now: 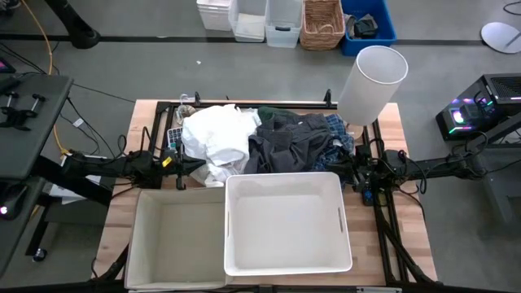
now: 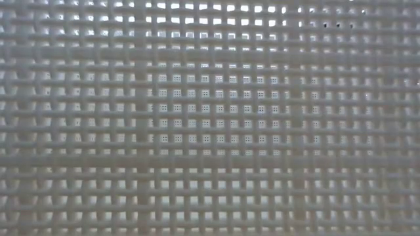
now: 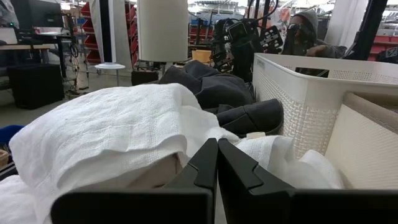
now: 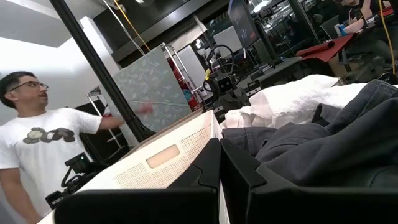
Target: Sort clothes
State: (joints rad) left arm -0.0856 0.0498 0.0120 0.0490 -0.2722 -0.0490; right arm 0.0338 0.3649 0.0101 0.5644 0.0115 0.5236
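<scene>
The clothes lie in a pile at the table's far middle: white garments (image 1: 213, 140) on the left, a dark grey one (image 1: 291, 145) in the middle, a blue-white plaid shirt (image 1: 340, 129) on the right, and a dark green bit (image 1: 269, 114) behind. My left gripper (image 1: 195, 167) is shut, low at the white garments' (image 3: 112, 124) left near edge. My right gripper (image 1: 348, 168) is shut, low beside the dark grey garment (image 4: 336, 137), on its right. The white bin (image 1: 285, 260) and the beige bin (image 1: 138, 244) stand in front. My left gripper's shut fingertips (image 3: 211, 149) stand level right at the white cloth (image 3: 261, 149); I cannot tell whether they touch it. My right gripper's shut fingertips (image 4: 214, 149) stand level next to the dark grey garment's edge (image 4: 249, 140); I cannot tell whether they touch it.
The white bin's perforated wall (image 2: 210, 118) fills the low view. A white cylinder (image 1: 370, 81) stands at the far right corner. A small keypad (image 1: 173, 135) lies left of the pile. Black frame rails (image 1: 378, 203) run along the table. A person (image 4: 37, 137) stands at the table's near side.
</scene>
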